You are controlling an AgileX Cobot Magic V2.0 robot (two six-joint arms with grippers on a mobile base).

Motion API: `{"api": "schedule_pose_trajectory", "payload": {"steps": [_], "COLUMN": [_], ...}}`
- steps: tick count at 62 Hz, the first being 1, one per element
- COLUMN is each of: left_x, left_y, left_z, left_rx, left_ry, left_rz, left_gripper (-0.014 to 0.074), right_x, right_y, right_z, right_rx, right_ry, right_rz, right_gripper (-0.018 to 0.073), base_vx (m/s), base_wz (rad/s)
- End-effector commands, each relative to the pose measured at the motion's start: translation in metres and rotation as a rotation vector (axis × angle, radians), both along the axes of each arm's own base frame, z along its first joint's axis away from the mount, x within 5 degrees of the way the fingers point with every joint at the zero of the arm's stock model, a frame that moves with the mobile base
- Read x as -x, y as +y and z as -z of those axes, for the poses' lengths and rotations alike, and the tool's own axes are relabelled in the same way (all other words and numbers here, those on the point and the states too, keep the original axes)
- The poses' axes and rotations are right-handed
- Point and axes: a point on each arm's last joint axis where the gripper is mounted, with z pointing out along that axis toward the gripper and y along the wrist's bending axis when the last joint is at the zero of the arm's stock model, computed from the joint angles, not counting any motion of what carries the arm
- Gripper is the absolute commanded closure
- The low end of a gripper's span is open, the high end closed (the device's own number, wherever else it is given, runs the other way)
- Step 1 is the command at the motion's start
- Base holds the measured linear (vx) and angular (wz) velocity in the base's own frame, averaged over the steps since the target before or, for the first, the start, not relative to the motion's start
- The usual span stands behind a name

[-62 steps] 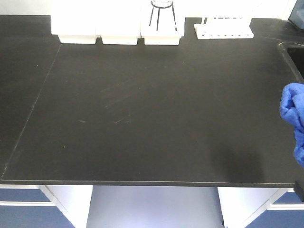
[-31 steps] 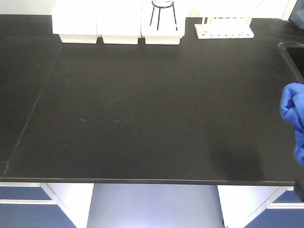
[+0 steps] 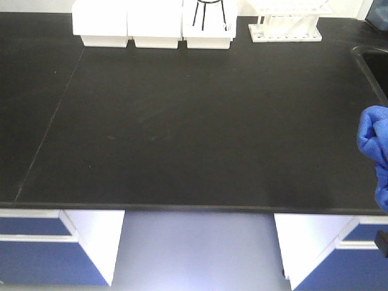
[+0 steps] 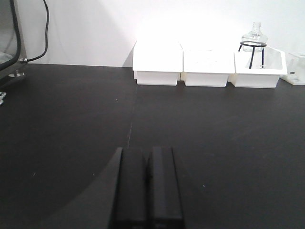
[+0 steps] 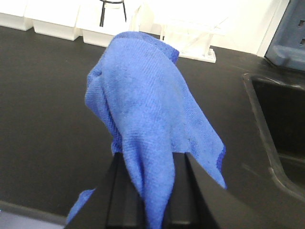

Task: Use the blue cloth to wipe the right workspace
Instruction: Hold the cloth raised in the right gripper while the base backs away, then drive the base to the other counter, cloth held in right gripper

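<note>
1. A cable (image 4: 45, 28) hangs against the wall at far left.
2. The left gripper (image 4: 147, 152) has its fingers pressed together with nothing between them. It sits over the black bench (image 4: 214, 143), just right of a seam (image 4: 131, 124).
3. Three white bins (image 3: 154, 24) line the bench's back edge. The right one holds a glass flask (image 4: 252, 36) in a wire stand (image 4: 250, 52).
4. A white rack (image 3: 285, 27) stands just right of the bins.
5. A sink (image 5: 281, 119) is recessed at the bench's right end.
6. The cloth (image 5: 147, 109) is bright blue ribbed microfibre, bunched in wrinkled folds that rise to a peak. It hangs over the bench's front right area, left of the sink, and hides part of the rack in the right wrist view.
7. The right gripper (image 5: 150, 162) is clamped on the cloth's lower folds.
</note>
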Motion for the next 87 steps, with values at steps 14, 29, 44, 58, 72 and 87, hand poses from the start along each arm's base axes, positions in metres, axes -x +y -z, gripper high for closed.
{"api": "schedule_pose_trajectory", "payload": {"steps": [14,29,44,58,72,87], "left_x": [-0.0003,-0.0003,-0.0003,-0.0003,-0.0003,-0.0003], "left_y": [-0.0008,-0.0008,-0.0008,-0.0008,-0.0008,-0.0008], "left_z": [0.0024,0.0024,0.0024,0.0024,0.0024,0.0024], "left_rx": [0.008,0.008,0.008,0.008,0.008,0.008], "left_ry": [-0.064,-0.064,-0.064,-0.064,-0.064,-0.064], "left_rz": [0.007,0.007,0.007,0.007,0.007,0.007], "left_gripper": [0.0602,0.0602,0.0602,0.0602,0.0602,0.0602], "right_x": [-0.0020,-0.0020,-0.0020,-0.0020,-0.0020,-0.0020], "right_y": [-0.0017,-0.0017,-0.0017,-0.0017,-0.0017,-0.0017], "right_z": [-0.0145,-0.0145,-0.0145,-0.0144,-0.0144,-0.0144], "right_rx": [-0.004,-0.004,-0.004,-0.005,-0.005,-0.005], "right_ry": [-0.090,-0.090,-0.090,-0.089,-0.089,-0.089], "right_rz": [0.021,0.021,0.021,0.021,0.021,0.021], "right_gripper": [0.0559,0.0559,0.0559,0.0559,0.0559,0.0559], "base_vx": [-0.22,-0.28,-0.32,-0.35,-0.37,-0.37], "base_wz": [0.01,0.01,0.04,0.05,0.05,0.01]}}
